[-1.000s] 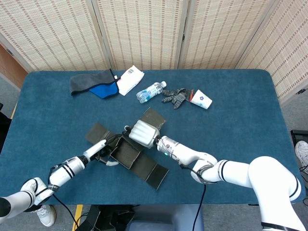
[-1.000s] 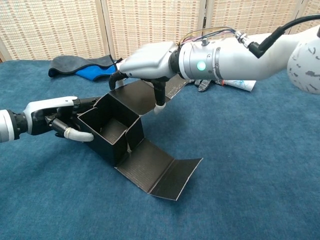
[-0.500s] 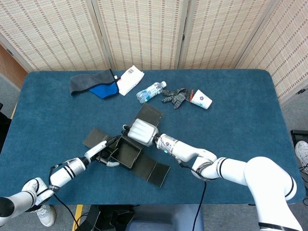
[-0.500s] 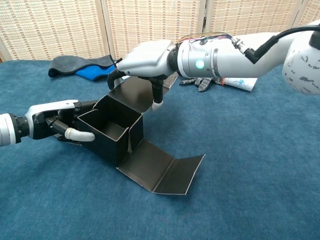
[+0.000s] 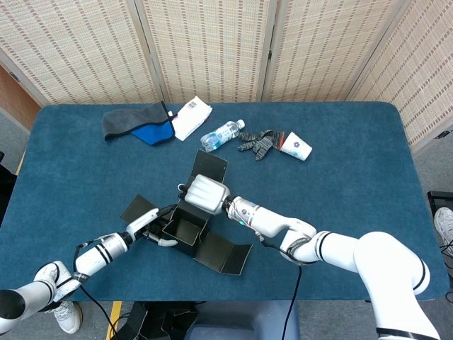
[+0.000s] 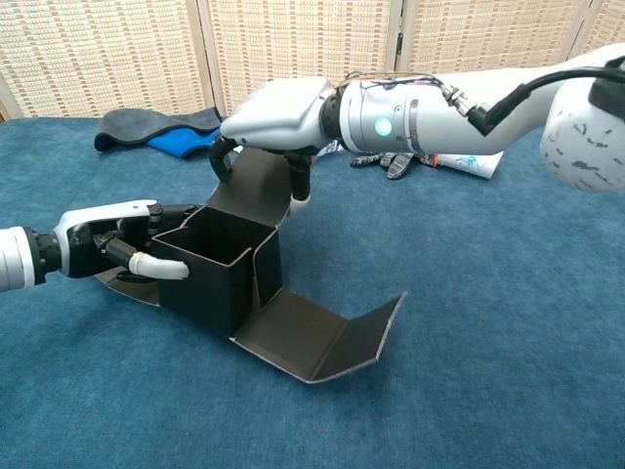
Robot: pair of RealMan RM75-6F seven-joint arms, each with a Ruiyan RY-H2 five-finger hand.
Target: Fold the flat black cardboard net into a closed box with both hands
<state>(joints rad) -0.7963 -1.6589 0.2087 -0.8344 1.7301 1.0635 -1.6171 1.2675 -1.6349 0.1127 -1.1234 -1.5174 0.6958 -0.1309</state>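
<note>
Near the front of the blue table (image 5: 340,205), the black cardboard net (image 6: 220,274) is standing half-formed, walls up. The left hand (image 6: 107,244) is bracing its left wall with curled fingers so the walls keep square, while the right hand (image 6: 269,122) is gripping the raised rear flap (image 6: 254,186), probably to fold it over as a lid.
</note>
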